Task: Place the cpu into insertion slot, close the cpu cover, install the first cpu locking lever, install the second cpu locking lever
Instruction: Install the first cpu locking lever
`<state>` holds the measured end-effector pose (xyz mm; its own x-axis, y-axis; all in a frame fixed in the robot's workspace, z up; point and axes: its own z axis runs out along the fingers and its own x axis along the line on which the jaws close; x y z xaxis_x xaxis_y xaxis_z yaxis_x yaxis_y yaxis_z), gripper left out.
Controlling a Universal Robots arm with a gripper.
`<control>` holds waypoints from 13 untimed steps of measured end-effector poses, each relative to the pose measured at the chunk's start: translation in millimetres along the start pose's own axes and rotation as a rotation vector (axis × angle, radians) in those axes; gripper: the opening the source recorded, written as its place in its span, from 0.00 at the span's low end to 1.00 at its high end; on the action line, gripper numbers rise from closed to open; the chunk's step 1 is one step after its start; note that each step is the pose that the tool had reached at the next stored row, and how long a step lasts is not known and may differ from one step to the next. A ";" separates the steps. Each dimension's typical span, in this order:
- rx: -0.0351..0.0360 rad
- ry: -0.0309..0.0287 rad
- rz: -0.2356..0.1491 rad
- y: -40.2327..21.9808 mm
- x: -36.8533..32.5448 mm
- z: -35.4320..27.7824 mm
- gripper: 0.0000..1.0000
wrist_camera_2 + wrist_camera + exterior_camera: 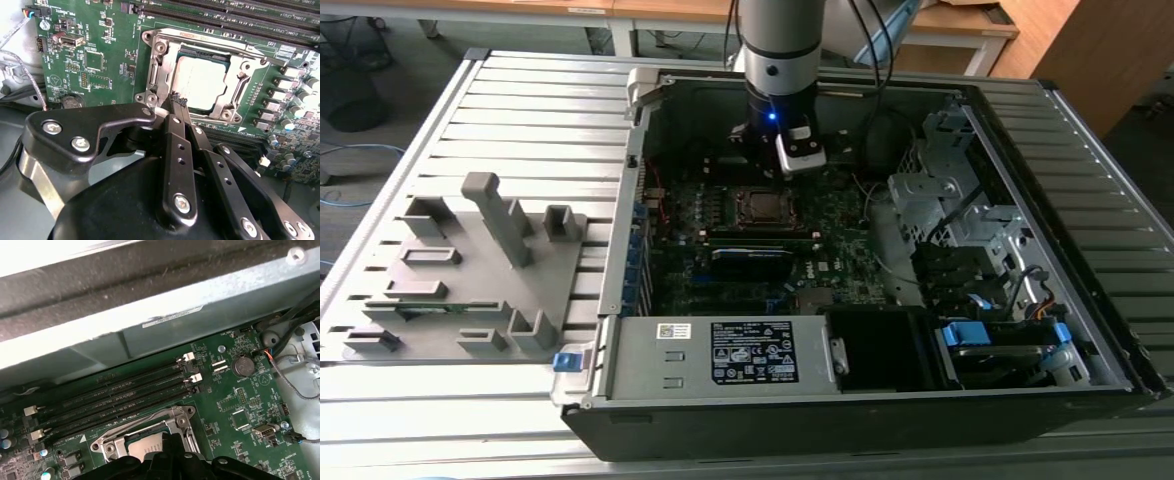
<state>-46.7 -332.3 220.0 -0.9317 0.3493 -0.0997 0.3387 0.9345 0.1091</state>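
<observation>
Open PC case on slatted surface (520, 110); my gripper (178, 101), fingers pinched together and empty, tips at cpu cover (165, 70) edge, cpu (200, 82) seated just beyond.

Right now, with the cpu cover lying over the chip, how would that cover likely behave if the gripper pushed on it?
The cpu cover is a thin silvery metal frame, so it probably feels stiff and light. It looks fastened at one edge of the insertion slot, so a push would likely swing it rather than slide it. Its smooth metal may be slippery under the gripper, whose fingertips sit together at its edge.
</observation>
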 end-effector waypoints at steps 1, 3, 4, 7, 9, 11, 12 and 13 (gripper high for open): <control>0.0000 0.0000 0.000 0.0 0.0 0.0 0.11; -0.0001 -0.0001 0.000 0.0 0.0 0.0 0.11; 0.0000 0.0000 0.000 0.0 0.0 0.0 0.11; 0.0046 0.0108 0.001 0.0 0.1 0.1 0.11; 0.0135 0.0332 0.002 -0.1 0.1 0.8 0.11; 0.0249 0.0626 0.004 -0.1 0.1 1.3 0.11; 0.0299 0.0749 0.005 -0.1 0.1 1.5 0.11; 0.0316 0.0792 0.006 -0.1 0.1 1.4 0.11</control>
<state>-46.7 -332.3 218.6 -0.9368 0.3492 -0.0206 0.3467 0.9347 0.0780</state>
